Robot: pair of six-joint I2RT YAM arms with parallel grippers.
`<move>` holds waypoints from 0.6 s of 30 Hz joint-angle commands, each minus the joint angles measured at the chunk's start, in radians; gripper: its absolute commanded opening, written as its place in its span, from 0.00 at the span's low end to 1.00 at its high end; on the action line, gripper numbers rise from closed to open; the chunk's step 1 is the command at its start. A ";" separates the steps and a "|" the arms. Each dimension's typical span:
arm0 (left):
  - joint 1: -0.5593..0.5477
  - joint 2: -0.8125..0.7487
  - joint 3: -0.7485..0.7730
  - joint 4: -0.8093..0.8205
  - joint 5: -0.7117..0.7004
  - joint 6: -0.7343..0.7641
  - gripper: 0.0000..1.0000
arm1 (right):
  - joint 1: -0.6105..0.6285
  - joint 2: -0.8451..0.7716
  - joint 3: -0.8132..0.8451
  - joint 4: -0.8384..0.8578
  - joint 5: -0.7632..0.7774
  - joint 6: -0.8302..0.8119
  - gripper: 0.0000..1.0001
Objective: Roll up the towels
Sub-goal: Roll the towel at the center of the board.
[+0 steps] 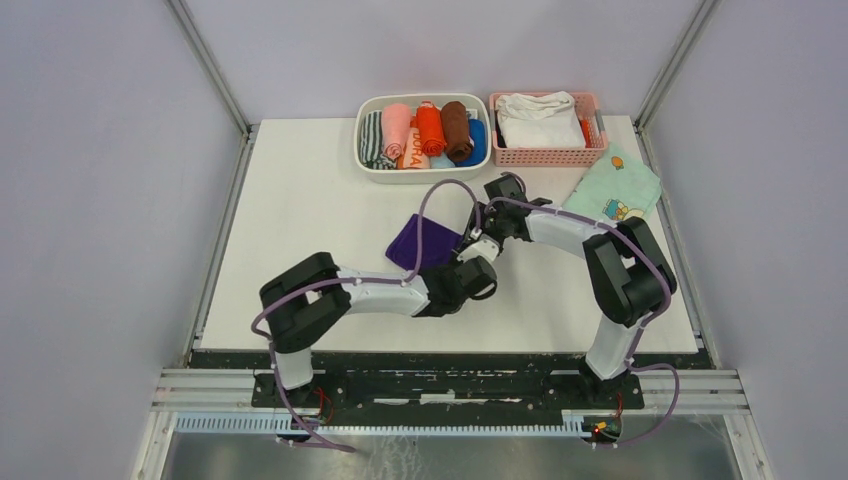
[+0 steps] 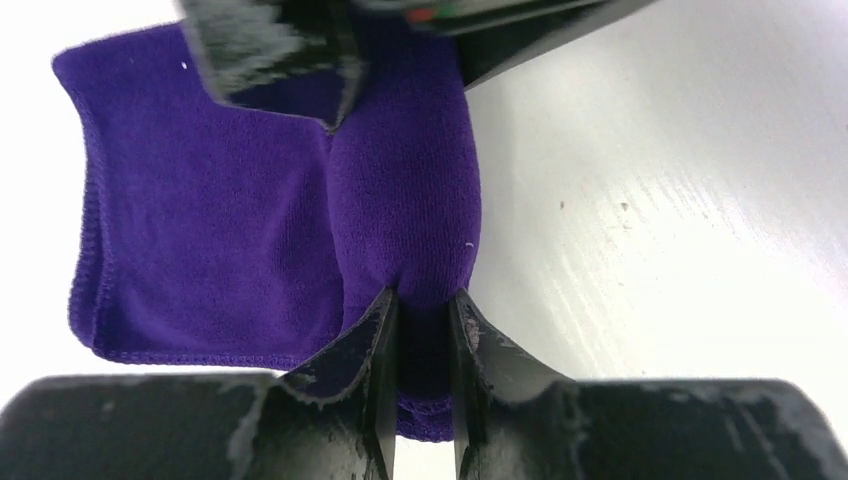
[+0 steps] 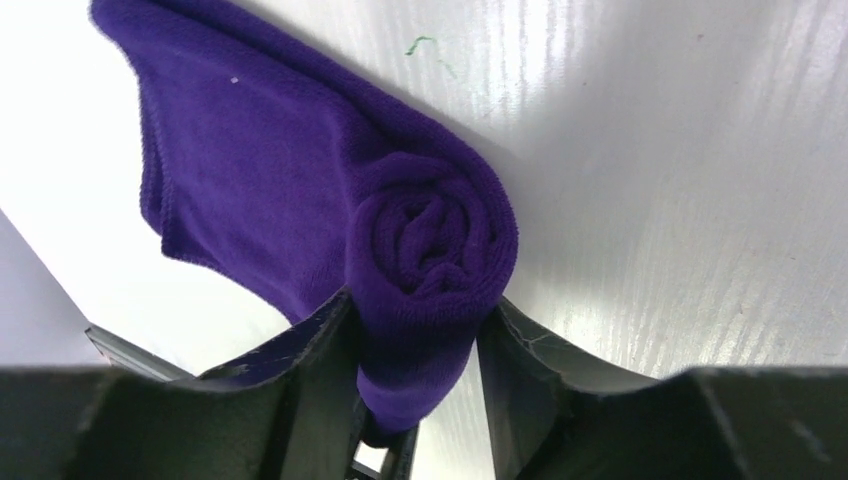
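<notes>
Now, your flat white table [image 1: 300, 230] fills most of the top view, walled in by pale panels. On it you have 2 black-and-white arms bent inward. The left arm [image 1: 385, 292] reaches rightward, the right arm [image 1: 625, 270] reaches leftward, and their wrists meet near the table's middle.

At the far edge 2 containers stand side by side: a white oval plastic tub [image 1: 420, 177] packed with rolled cloths, and a pink slotted plastic basket [image 1: 545, 156] holding a white folded cloth [image 1: 538, 118]. A mint-green cartoon-print cloth [image 1: 612, 188] lies flat just in front of the pink basket.

Your deep purple soft towel [image 1: 412, 243] sits at the centre of the table, between the 2 wrists. It is partly rolled: one side is wound into a tight spiral and the rest lies flat as a loose flap. The salmon-pink rolled towel [image 1: 397, 128] lies in the tub, beside an orange roll.

Your left gripper [image 2: 425, 300] is pinched nearly closed on one end of the purple roll. Your right gripper [image 3: 420, 315] straddles the other end with its jaws about as wide as the roll; you cannot tell whether it presses or only touches
</notes>
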 commanded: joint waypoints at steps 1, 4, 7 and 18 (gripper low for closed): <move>0.107 -0.118 -0.076 0.052 0.328 -0.128 0.14 | -0.003 -0.094 -0.034 0.130 -0.032 -0.033 0.56; 0.209 -0.164 -0.132 0.112 0.544 -0.181 0.09 | -0.022 -0.124 -0.076 0.209 -0.066 -0.022 0.63; 0.308 -0.180 -0.165 0.154 0.723 -0.221 0.08 | -0.053 -0.148 -0.132 0.300 -0.105 0.004 0.67; 0.564 -0.083 -0.249 0.410 1.238 -0.463 0.08 | -0.084 -0.101 -0.253 0.550 -0.188 0.098 0.74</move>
